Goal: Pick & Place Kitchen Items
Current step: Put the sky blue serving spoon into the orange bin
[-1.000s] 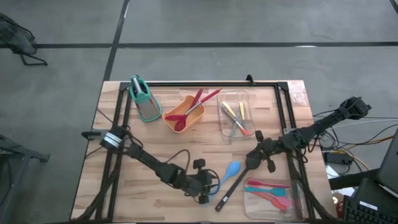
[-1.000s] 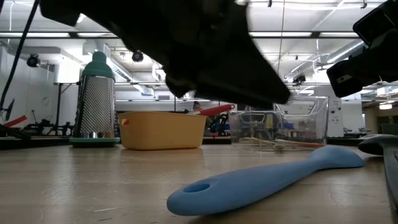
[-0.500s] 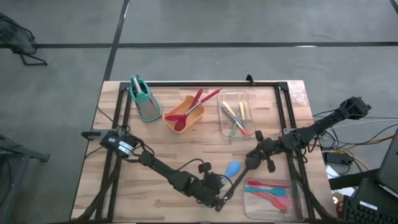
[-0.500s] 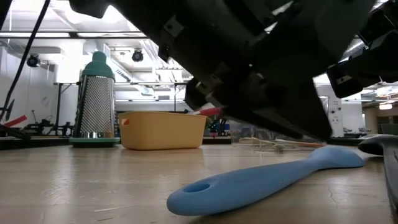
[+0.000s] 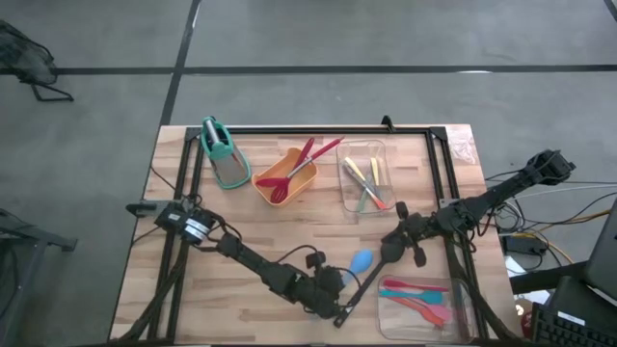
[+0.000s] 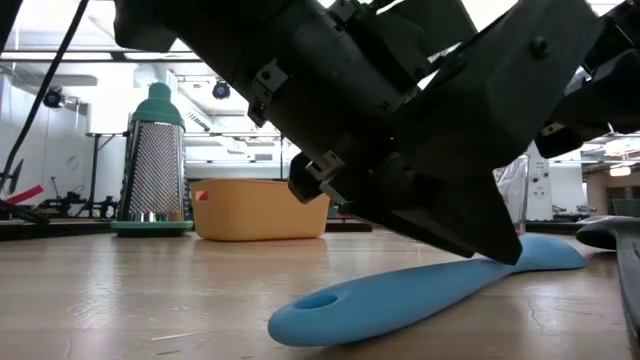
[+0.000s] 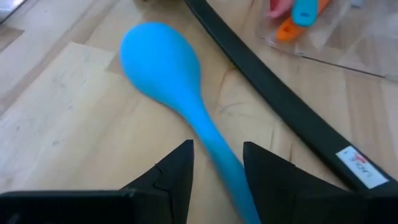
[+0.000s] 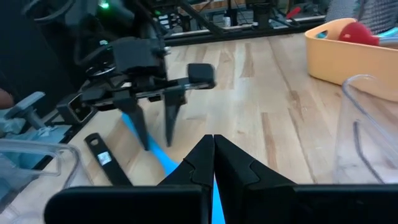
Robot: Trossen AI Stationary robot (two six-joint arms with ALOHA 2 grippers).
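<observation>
A blue spoon (image 7: 161, 62) lies flat on the wooden table near the front edge, its bowl (image 5: 362, 260) toward the far right. My left gripper (image 7: 217, 146) is open and slants down over the spoon's handle (image 6: 400, 295), one finger on each side of it; I see no touch. A black ladle (image 7: 292, 109) lies on the table right beside the spoon. My right gripper (image 8: 213, 155) is shut and holds nothing. It hangs above the table just right of the spoon's bowl (image 5: 395, 243).
An orange tub (image 5: 286, 178) with red utensils and a teal-topped grey grater (image 5: 224, 154) stand at the back. A clear tray (image 5: 366, 183) with slim pieces sits at the back right. Another clear tray (image 5: 419, 299), holding pink, teal and orange utensils, is at the front right.
My left gripper has moved toward the table's right edge and down, tipping its fingers lower until they straddle the blue spoon's handle. The spoon and the ladle have stayed where they were.
</observation>
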